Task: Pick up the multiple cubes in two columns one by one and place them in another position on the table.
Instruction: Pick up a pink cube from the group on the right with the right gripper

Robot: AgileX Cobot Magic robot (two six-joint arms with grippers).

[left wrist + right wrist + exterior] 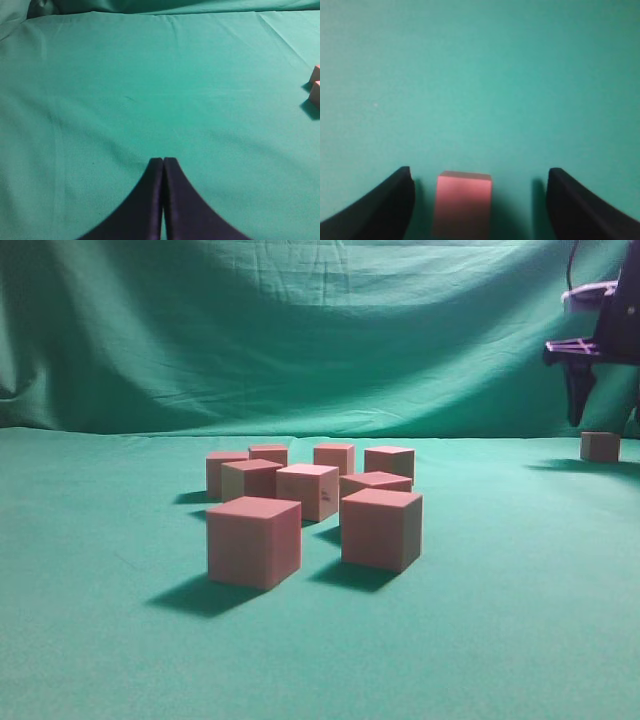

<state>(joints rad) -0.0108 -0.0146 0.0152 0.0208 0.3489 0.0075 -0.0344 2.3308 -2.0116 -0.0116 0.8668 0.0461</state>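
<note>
Several reddish-pink cubes stand in two rough columns in the middle of the green table. One more cube sits alone on the cloth at the far right. My right gripper hangs just above it, open. In the right wrist view that cube lies between the spread fingers, with a gap on each side, and my right gripper touches nothing. My left gripper is shut and empty over bare cloth; it does not show in the exterior view.
The draped green backdrop rises behind the table. Two cubes peek in at the right edge of the left wrist view. Bare cloth lies left of the cluster and between the cluster and the lone cube.
</note>
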